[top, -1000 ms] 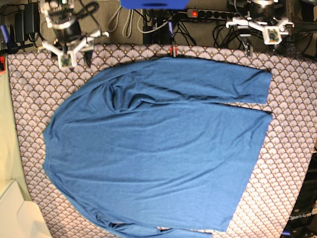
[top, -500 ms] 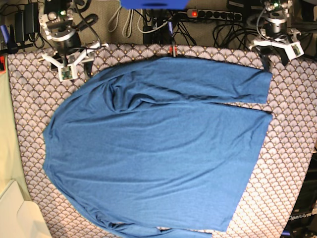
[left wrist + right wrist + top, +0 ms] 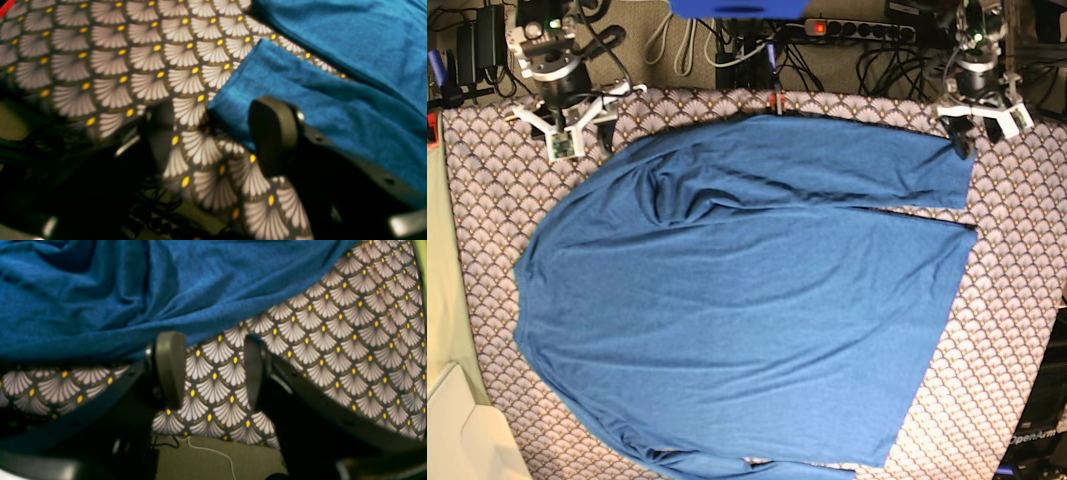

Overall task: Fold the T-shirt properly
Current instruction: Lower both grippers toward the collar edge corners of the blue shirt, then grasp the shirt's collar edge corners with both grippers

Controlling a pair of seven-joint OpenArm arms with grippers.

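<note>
Blue knit, the T-shirt (image 3: 737, 290) lies spread flat over most of the scallop-patterned cloth (image 3: 1017, 200), 1 sleeve folded across its upper part. Only my left wrist view shows that sleeve's cuff corner between the parted fingers of the left gripper (image 3: 217, 140), not clamped. My right wrist view and the base view show rumpled folds by the shoulder, just beyond the right gripper (image 3: 208, 370), its fingers apart over bare cloth.
</note>
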